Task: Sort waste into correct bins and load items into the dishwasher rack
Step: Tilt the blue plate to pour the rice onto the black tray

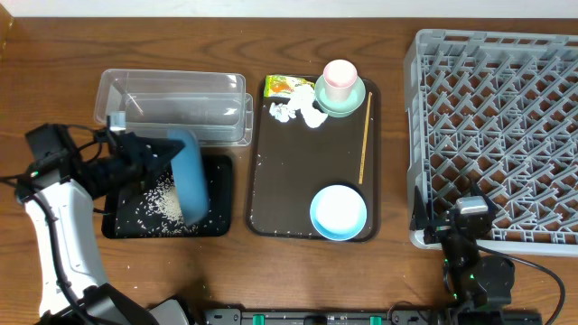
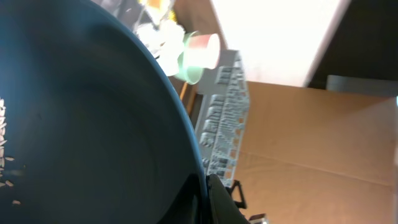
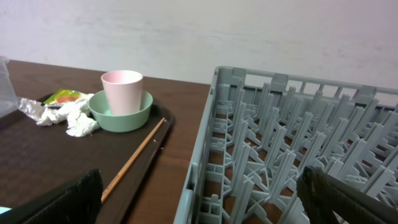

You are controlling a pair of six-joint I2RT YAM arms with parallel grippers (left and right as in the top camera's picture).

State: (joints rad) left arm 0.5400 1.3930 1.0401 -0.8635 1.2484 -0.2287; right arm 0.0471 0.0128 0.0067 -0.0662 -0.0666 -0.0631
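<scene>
My left gripper is shut on the rim of the large dark blue bowl. It holds the bowl tipped on edge over the shallow black tray, where white rice lies scattered. The left part of the left wrist view is filled by the bowl's inside, with a few grains clinging at its left. My right gripper stands open at the grey rack's front left corner, holding nothing. On the brown serving tray are the pink cup in the mint dish, tissue wads, the wrapper, the wooden stick and the light blue bowl.
The clear plastic tub sits just behind the black tray. The rack's near wall rises between my right fingers, and the stick lies on the tray edge to its left.
</scene>
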